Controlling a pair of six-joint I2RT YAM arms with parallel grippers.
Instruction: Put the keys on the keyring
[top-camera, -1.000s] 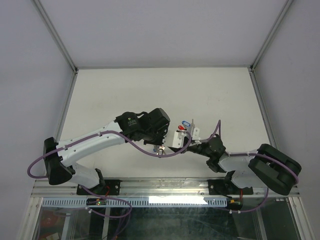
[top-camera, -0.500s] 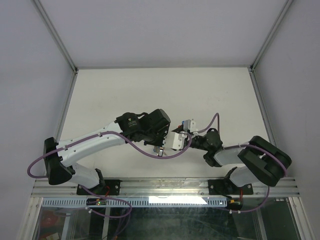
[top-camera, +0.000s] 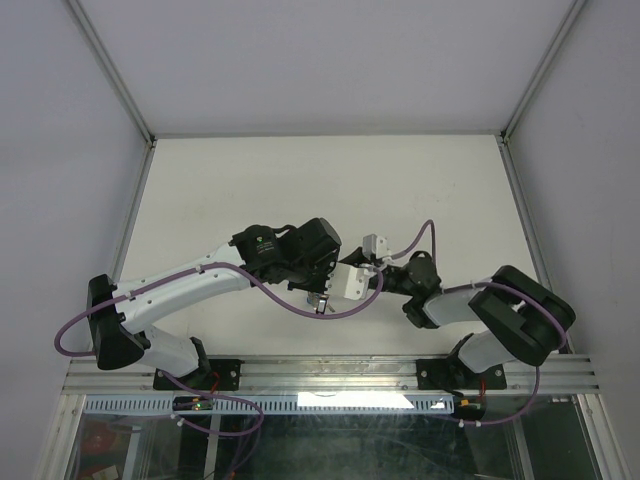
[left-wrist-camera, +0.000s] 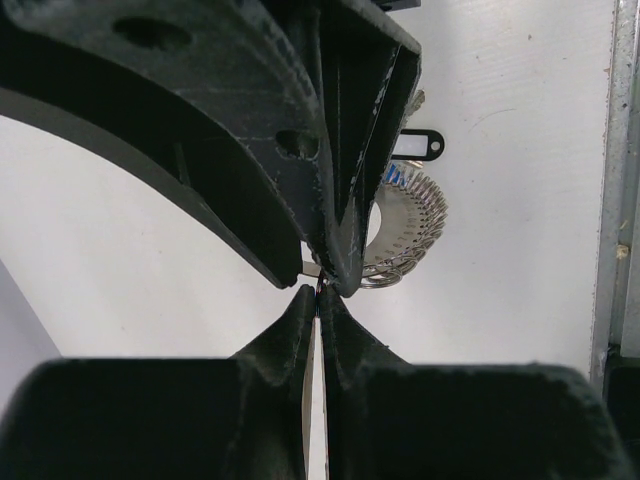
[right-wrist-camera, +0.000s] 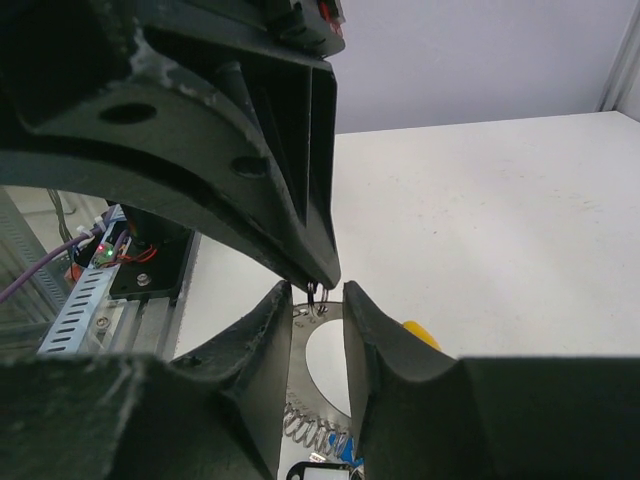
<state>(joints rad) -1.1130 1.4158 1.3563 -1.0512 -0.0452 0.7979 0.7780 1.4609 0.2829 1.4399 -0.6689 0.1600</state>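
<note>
both arms meet well above the near middle of the counter (top-camera: 300, 180), hands tip to tip

left hand (left-wrist-camera: 318, 292): pressed together, no gap, pinching a key (right-wrist-camera: 316, 296). Only a thin sliver of metal shows at the tips in its own view. In the right wrist view a small dark end pokes out below them

right hand (right-wrist-camera: 316, 290): fingers (right-wrist-camera: 262, 340) apart, clear gap, nothing clamped between them that I can see. The left hand's tips come down into the mouth of that gap, so the key end sits between the right fingertips

the keyring (left-wrist-camera: 412, 228) is just beyond the right hand, close beside both sets of tips. The right wrist view sees it through the finger gap:
- silvery band across the top
- bare counter showing through the hole
- beaded grey part lower down
- yellow arc (right-wrist-camera: 420, 335) sticking out past one finger

so the ring is wider than the gap and the fingers hide part of it. Can't tell if the fingers touch it, or whether it lies flat or is tilted. The key end is just above the ring's near edge, contact unclear

a black tag (left-wrist-camera: 420, 145) and a bit of a blue tag (left-wrist-camera: 396, 176) sit by the ring on the side away from the tips. Can't tell if they're threaded on

in the top view the hands hide the ring
</note>
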